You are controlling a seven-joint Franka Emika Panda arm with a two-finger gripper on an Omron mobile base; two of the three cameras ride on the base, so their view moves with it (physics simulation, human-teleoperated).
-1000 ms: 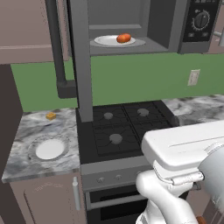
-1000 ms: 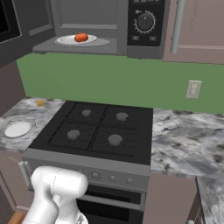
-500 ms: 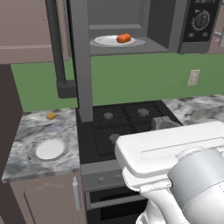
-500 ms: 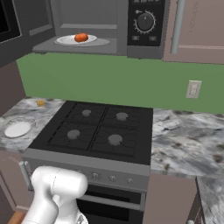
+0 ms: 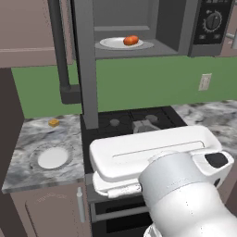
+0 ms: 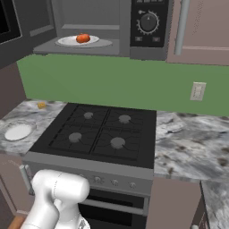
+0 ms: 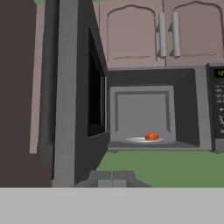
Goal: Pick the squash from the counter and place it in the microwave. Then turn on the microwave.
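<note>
The squash (image 5: 131,40) (image 6: 82,38) (image 7: 152,136) is a small orange-red lump lying on a white plate (image 5: 111,43) inside the open microwave (image 6: 89,22). The microwave's door (image 5: 85,60) (image 7: 70,100) stands swung out to the left, with its long handle (image 5: 58,46) on the outer side. The black control panel with its round dial (image 5: 213,21) (image 6: 148,21) is to the right of the cavity. In the hand view my gripper (image 7: 113,178) is shut and empty, well back from the cavity and below it, facing the squash.
A black four-burner stove (image 6: 98,134) lies below the microwave. On the marbled counter (image 5: 28,143) to its left are a white plate (image 5: 52,157) (image 6: 18,132) and a small yellow cube (image 5: 54,122). More counter (image 6: 192,143) and a wall outlet (image 6: 197,91) are on the right.
In the left base view my white arm has swung left and come to cover more of the stove. The squash and the microwave door have stayed put.
</note>
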